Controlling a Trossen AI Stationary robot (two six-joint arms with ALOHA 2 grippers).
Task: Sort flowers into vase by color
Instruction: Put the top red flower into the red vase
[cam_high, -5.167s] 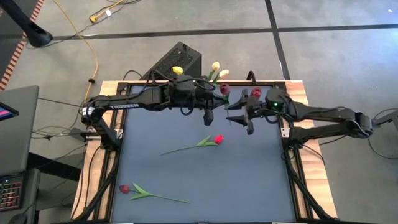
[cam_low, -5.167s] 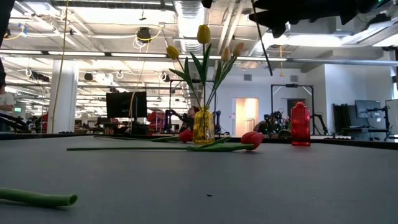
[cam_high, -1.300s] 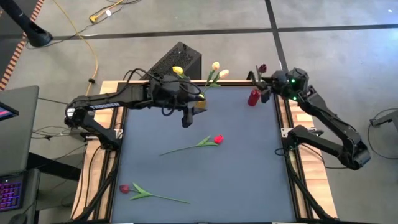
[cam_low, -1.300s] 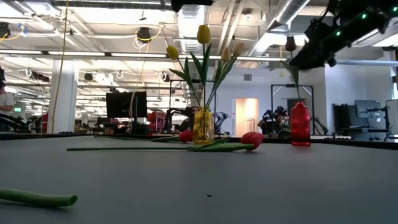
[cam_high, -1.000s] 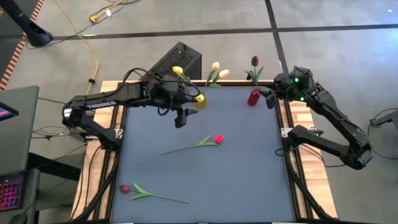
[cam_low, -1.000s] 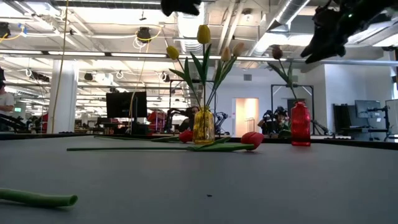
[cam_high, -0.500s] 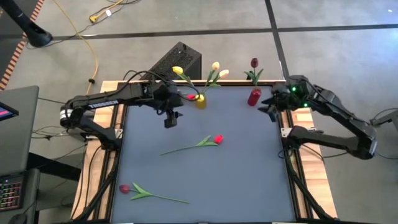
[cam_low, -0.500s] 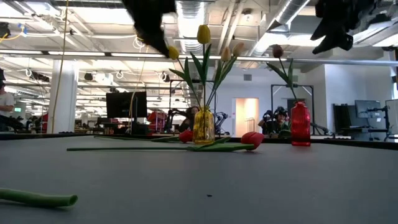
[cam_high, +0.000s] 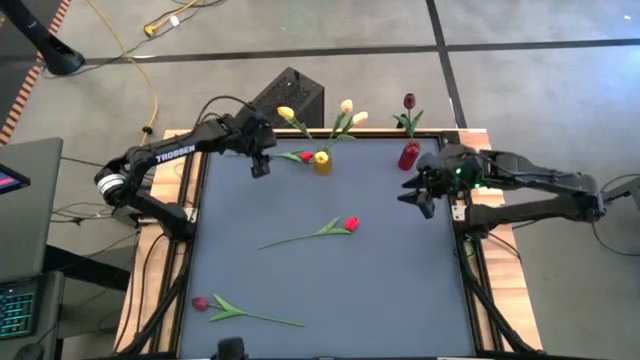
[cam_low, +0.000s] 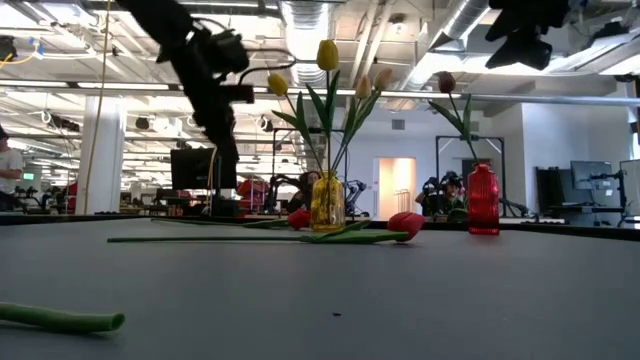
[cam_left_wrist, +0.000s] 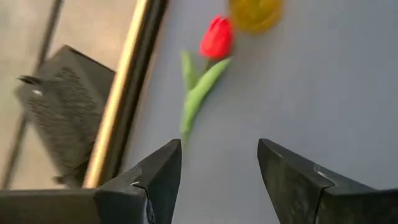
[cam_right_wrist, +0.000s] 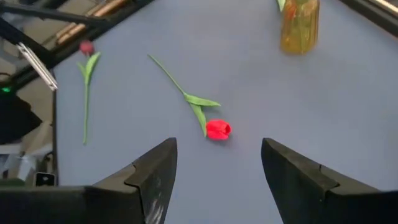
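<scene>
**Both tools empty, three tulips left lying on the counter**

We judged the loose flowers light and stiff-stemmed, best pinched mid-stem below the leaves: a red tulip (cam_high: 349, 224) lay mid-counter, a dark red tulip (cam_high: 201, 303) near the front-left corner, and another red one (cam_left_wrist: 216, 37) at the back edge beside the yellow vase (cam_high: 322, 163). The left tool (cam_left_wrist: 216, 163) hovered over that back-edge flower, fingers apart; the right tool (cam_right_wrist: 217, 165) hung by the right edge, also spread. The red vase (cam_high: 408, 156) held one dark tulip. We could not make out stem ends inside either vase.
</scene>
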